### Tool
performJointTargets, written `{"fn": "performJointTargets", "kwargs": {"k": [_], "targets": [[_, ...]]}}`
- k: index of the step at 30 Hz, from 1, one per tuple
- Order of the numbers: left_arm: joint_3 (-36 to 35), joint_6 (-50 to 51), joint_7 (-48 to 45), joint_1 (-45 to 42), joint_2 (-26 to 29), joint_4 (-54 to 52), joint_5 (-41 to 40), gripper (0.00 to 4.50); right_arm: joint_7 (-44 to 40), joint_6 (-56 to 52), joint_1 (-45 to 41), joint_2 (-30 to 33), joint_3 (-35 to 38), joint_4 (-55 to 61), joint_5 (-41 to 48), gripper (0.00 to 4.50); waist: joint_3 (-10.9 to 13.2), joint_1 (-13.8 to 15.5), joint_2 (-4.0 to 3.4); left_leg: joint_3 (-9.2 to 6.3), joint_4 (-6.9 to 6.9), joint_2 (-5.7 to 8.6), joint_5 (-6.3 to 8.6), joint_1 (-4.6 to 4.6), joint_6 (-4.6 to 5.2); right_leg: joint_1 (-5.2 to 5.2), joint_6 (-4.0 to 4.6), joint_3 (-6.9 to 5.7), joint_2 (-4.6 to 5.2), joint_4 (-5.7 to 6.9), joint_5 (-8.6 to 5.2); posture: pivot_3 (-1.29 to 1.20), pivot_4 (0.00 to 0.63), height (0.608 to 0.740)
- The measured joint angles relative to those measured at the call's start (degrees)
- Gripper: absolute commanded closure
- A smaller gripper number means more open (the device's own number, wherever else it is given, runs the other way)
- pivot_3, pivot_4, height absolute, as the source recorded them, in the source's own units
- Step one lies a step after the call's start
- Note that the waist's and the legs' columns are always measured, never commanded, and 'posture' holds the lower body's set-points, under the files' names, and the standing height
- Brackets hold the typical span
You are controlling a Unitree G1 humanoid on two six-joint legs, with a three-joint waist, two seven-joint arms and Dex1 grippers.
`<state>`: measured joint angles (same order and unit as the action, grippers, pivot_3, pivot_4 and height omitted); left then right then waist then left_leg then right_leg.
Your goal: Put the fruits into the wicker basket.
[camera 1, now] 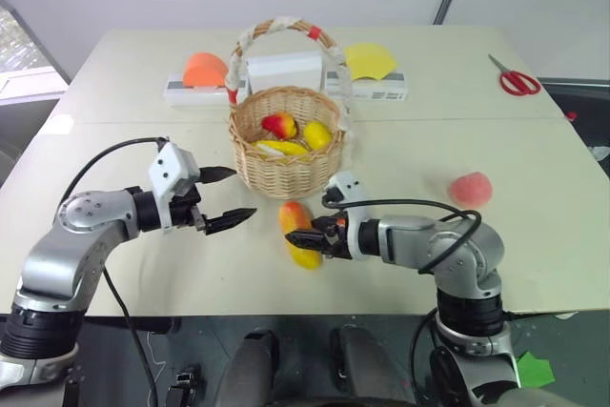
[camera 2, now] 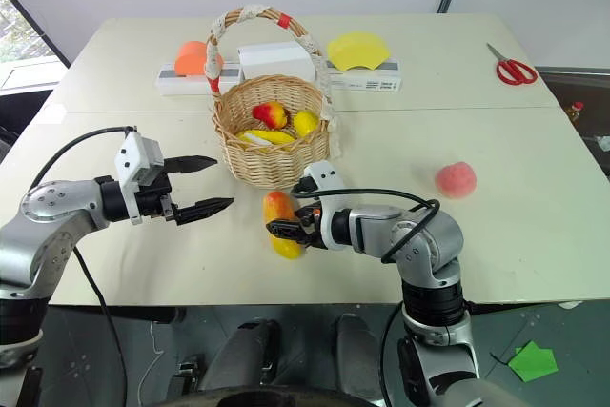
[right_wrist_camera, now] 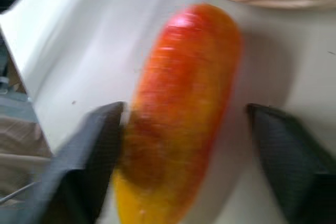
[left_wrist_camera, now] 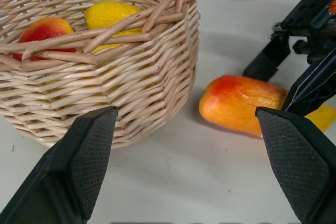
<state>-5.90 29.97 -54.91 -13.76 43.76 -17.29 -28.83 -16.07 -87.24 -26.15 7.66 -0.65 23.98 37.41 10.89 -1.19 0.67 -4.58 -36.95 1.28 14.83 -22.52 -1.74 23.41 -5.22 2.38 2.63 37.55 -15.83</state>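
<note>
- The mango (camera 1: 301, 233) lies on the table (camera 1: 534, 169) just in front of the basket (camera 1: 284, 152), long and smooth-skinned.
- My right gripper (camera 1: 309, 236) straddles its middle, one finger (right_wrist_camera: 94, 145) touching its flank, the other (right_wrist_camera: 283, 150) standing off; nothing is gripped yet.
- I judge it a light, hard toy with a glossy, rounded skin (likely to squirt out lengthwise), so I should pinch across the widest part, not near a tapered end.
- My left gripper (camera 1: 221, 199) hangs wide open and empty beside the basket.
- Three fruits (camera 1: 292, 133) sit inside the basket already; the peach (camera 1: 470, 188) waits well off to my right.
</note>
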Motion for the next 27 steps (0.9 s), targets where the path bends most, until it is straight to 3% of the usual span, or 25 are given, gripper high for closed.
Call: {"fn": "performJointTargets", "kwargs": {"k": [2,3,9,15,22,27], "targets": [[-0.14,-0.07,0.21,0.00,-0.01,0.01,-0.12,0.00,-0.45,0.03,-0.19,0.24,0.01,0.04,0.22,3.20,0.00,0.00,0.00,0.00,0.00,0.01,0.00,0.00,0.00,0.00,0.00,0.00,0.00,0.00,0.00,0.00,0.150,0.740],[-0.27,-0.12,0.26,0.01,-0.01,0.03,-0.15,0.00,-0.94,0.13,-0.20,0.68,0.03,0.28,0.47,3.28,0.00,0.00,0.00,0.00,0.00,0.01,0.00,0.00,0.00,0.00,0.00,-0.01,0.00,0.00,0.00,0.00,0.150,0.740],[-2.70,-0.64,0.62,0.71,-0.03,1.85,-0.19,0.00,-7.33,3.71,-2.91,9.21,0.91,7.41,4.01,3.28,0.03,-0.23,-0.03,0.01,0.02,-0.03,0.01,-0.01,0.02,0.03,0.00,-0.06,-0.03,-0.02,0.00,0.00,0.150,0.740],[-4.72,-0.85,1.12,1.73,-0.42,2.99,-0.75,0.00,-10.96,14.15,-13.76,14.21,-0.64,9.57,2.64,3.28,0.04,-1.21,-0.05,0.03,0.02,-0.04,0.01,0.00,0.02,0.03,0.00,-0.07,0.00,-0.02,0.00,0.00,0.150,0.740],[-5.11,-0.87,2.40,2.05,-2.96,2.27,-2.69,0.00,-4.48,22.85,-27.23,9.73,-2.58,-9.69,-7.40,3.28,0.03,-1.29,-0.04,0.03,0.07,-0.03,0.00,-0.01,0.00,0.06,0.05,0.00,0.04,-0.02,0.04,0.00,0.150,0.740],[-4.95,-0.74,3.99,2.89,-5.18,-0.57,-4.09,0.00,-3.29,28.64,-29.29,6.01,-4.97,-20.72,-12.40,1.03,0.03,-1.24,-0.04,0.05,0.15,0.00,0.00,-0.20,0.00,0.27,0.06,0.02,0.08,-0.05,0.04,0.00,0.150,0.740]]}}
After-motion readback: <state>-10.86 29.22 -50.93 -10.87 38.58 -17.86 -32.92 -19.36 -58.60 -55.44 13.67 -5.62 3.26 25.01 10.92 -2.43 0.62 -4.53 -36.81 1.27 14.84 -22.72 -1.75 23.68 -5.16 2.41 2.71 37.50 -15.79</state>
